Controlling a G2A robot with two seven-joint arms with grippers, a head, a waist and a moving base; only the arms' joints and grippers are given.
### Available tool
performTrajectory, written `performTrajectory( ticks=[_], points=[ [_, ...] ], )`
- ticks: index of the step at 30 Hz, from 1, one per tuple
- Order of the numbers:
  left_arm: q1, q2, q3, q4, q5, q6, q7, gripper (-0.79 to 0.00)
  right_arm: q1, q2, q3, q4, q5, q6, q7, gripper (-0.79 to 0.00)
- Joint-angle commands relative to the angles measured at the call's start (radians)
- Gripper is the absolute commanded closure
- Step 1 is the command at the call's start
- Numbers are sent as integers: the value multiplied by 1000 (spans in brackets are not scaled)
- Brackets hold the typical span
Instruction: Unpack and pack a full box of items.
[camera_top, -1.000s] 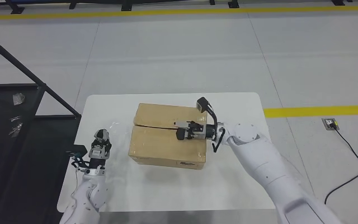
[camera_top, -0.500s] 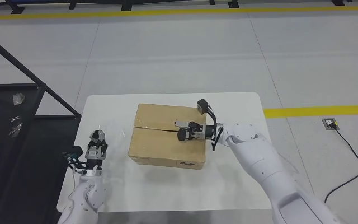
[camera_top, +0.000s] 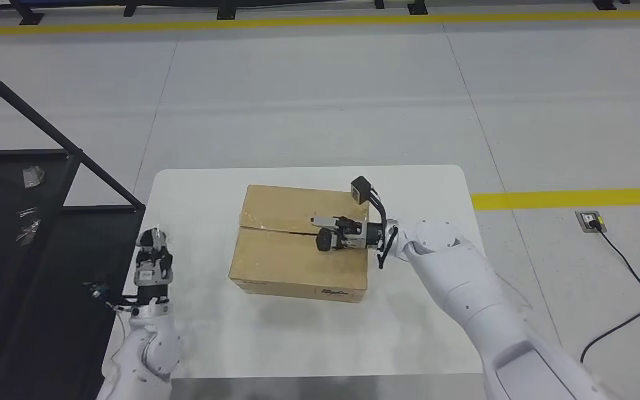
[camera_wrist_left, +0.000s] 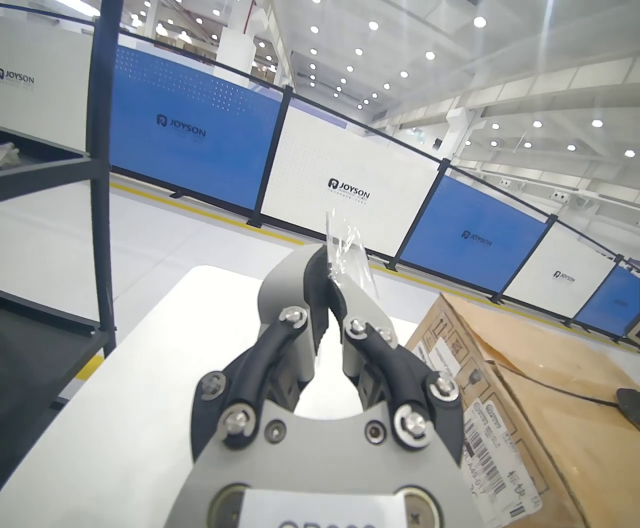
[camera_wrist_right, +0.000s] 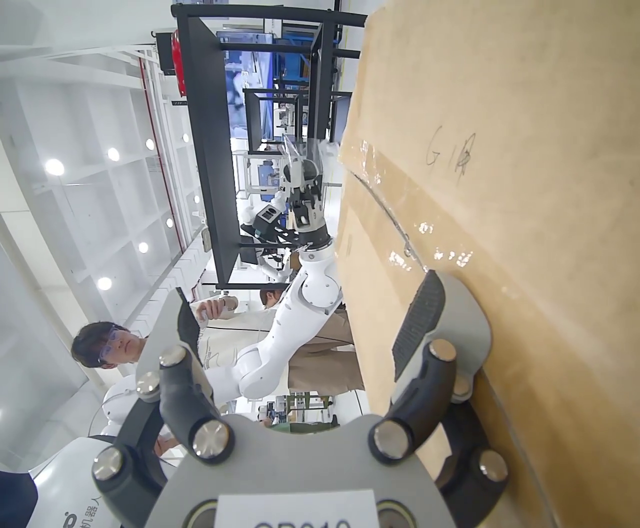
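Observation:
A closed brown cardboard box stands in the middle of the white table, its top seam running across it. My right gripper lies over the top of the box beside the seam, open; one finger rests with its back on the cardboard and the other finger stands clear of it. My left gripper is near the table's left edge, away from the box, shut on a crumpled strip of clear tape. The box's labelled side lies beside the left gripper.
A black metal rack stands just off the table's left side, its post close to the left arm. Bare table surface lies in front of and to the right of the box. On the floor at the right are a socket and cable.
My left gripper has moved left, away from the box toward the table's edge, still holding the tape. The right gripper and the box have stayed put.

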Motion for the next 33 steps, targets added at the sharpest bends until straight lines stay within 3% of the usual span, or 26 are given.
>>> performTrajectory(
  ticks=[1,11,15,22,33],
  points=[
    [24,1,-4,-54,-9,-16,-9,0,0,-2,1,-1,-1,-2,3,-785],
    [122,3,-6,-324,-109,-148,-123,0,0,-5,8,2,4,-5,1,-785],
    [135,3,8,-399,-212,-221,-220,0,-47,-2,8,-92,-18,-32,-45,-785],
    [133,2,47,-466,-401,-303,-377,0,-121,1,28,-261,2,-100,-73,-785],
    [131,13,70,-536,-786,-382,-681,0,-146,1,18,-315,-41,-103,-107,-785]
  ],
)
